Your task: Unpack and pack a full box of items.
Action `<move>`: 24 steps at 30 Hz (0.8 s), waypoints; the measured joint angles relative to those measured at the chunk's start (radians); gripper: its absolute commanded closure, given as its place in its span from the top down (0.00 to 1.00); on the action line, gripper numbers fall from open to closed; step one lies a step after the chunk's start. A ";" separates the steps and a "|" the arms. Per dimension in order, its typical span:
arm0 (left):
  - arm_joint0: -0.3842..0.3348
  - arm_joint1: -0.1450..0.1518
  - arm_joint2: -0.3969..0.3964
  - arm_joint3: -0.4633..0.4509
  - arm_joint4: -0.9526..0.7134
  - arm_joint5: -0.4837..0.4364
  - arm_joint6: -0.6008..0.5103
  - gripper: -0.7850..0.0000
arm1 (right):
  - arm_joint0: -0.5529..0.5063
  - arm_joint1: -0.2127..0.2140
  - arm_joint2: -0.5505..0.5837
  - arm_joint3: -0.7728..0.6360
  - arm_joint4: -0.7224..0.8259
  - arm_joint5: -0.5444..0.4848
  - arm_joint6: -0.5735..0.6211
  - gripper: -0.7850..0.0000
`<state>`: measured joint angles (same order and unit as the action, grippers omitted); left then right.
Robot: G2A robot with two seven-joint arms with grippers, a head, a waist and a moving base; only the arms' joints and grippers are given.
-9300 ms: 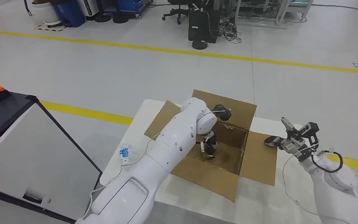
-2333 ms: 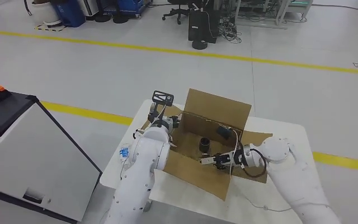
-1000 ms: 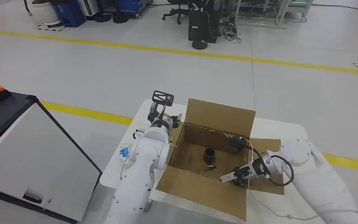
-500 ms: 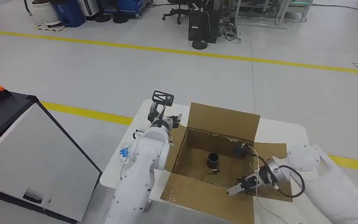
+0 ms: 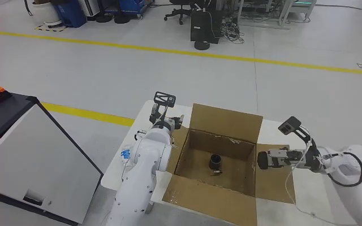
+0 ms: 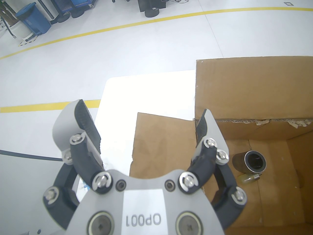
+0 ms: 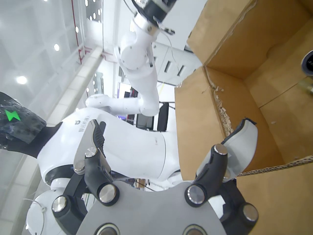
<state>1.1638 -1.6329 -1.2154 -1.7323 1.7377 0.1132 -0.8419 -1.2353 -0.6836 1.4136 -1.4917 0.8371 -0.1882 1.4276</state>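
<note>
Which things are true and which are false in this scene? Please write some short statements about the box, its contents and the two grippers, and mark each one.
1. The flaps of the cardboard box are open. True.
2. The left gripper holds the dark cylinder. False: this gripper is open and empty; the cylinder lies on the box floor.
3. A small yellowish item lies beside the cylinder. True.
4. The right gripper is shut. False: it is open and holds nothing.
5. The box is packed full. False: most of its floor is bare.

Matt brown cardboard box
</note>
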 measured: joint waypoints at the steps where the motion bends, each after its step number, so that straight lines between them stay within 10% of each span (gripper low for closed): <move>1: 0.000 0.000 0.000 0.000 0.000 0.000 0.000 1.00 | -0.014 0.001 0.020 0.005 0.021 -0.007 -0.016 1.00; 10: 0.014 0.015 0.058 0.013 0.186 -0.164 0.027 1.00 | -0.110 -0.006 0.131 0.068 0.181 -0.014 -0.088 1.00; 24: -0.060 -0.001 0.202 0.009 -0.055 -0.501 -0.250 1.00 | -0.065 -0.032 0.081 0.101 0.150 0.014 -0.117 1.00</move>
<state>1.1037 -1.6342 -1.0135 -1.7233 1.6829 -0.3881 -1.0918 -1.2999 -0.7157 1.4944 -1.3908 0.9870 -0.1740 1.3103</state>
